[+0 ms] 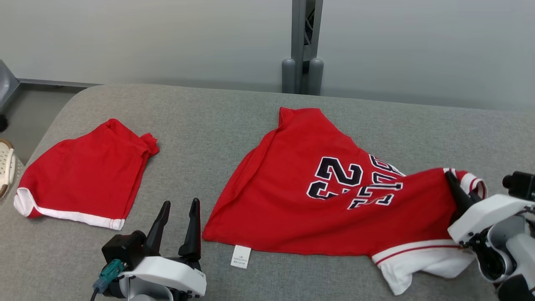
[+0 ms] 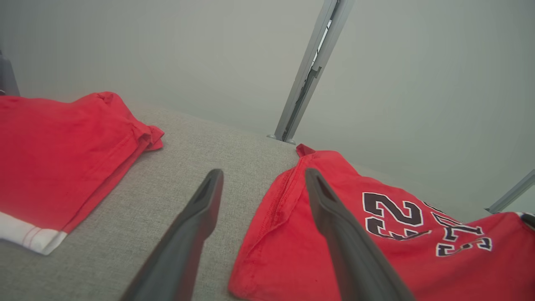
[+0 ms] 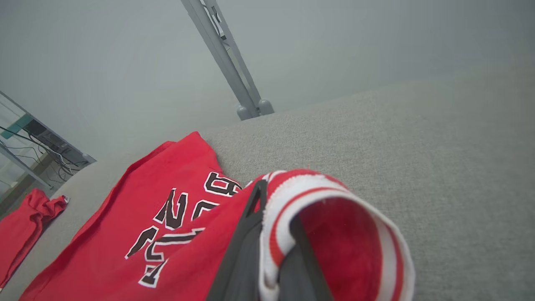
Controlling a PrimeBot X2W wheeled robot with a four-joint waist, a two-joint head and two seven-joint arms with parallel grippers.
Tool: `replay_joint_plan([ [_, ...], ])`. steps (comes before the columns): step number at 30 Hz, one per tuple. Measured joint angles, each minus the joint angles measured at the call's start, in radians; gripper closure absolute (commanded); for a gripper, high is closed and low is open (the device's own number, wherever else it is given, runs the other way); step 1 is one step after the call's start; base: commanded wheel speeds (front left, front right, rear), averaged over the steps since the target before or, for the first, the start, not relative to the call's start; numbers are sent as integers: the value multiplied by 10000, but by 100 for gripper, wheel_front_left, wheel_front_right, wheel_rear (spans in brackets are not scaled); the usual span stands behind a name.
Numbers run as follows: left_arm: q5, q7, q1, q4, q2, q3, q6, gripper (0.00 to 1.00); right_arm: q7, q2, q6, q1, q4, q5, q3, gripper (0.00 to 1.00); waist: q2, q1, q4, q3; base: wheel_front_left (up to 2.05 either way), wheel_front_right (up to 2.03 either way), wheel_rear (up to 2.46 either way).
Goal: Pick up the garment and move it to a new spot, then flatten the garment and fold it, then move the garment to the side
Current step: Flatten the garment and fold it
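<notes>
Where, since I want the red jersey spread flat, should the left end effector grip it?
Probably the near-left hem corner of the red jersey, coming low from the near side: it lies flat and free just ahead of the open left end effector, opposite the white-trimmed edge the right end effector clamps.

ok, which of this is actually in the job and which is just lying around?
In the job:
- numbered red jersey
- right tool, shut on its white-trimmed edge
- left tool, open, by its near left corner

Lying about:
- other red garment, far left
- grey post at the back
</notes>
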State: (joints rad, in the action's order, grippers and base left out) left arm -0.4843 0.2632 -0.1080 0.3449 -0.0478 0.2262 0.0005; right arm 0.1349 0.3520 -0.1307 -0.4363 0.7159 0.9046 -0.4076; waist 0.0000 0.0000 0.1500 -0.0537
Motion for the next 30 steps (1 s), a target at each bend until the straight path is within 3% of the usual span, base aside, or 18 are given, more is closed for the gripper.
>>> replay_joint_plan([
  [7,-107,0,-232,-23,0,180,2,0,205,464,-2,-1596,1118,-798,-1007,100,0,0,367,-309,0,0,0],
  [12,-182,0,-337,-36,-6,226,6,0,462,449,-2,-2574,2291,-1166,-1507,100,0,0,616,-572,0,0,0],
  [13,-190,0,-381,-40,-6,228,6,0,506,414,-2,-2721,2537,-1233,-1586,87,0,0,654,-616,0,0,0],
  [14,-194,0,-414,-42,-2,232,8,0,537,362,-2,-2849,2775,-1289,-1672,0,0,0,687,-653,0,0,0],
  [21,-268,0,-418,6,0,236,71,0,-355,4,-2,-3290,4483,-1526,-2253,0,0,0,676,-554,0,0,0],
  [30,-280,0,-156,25,-4,105,81,0,-1009,159,-2,-3248,4431,-1233,-2792,0,0,0,155,5,0,0,0],
])
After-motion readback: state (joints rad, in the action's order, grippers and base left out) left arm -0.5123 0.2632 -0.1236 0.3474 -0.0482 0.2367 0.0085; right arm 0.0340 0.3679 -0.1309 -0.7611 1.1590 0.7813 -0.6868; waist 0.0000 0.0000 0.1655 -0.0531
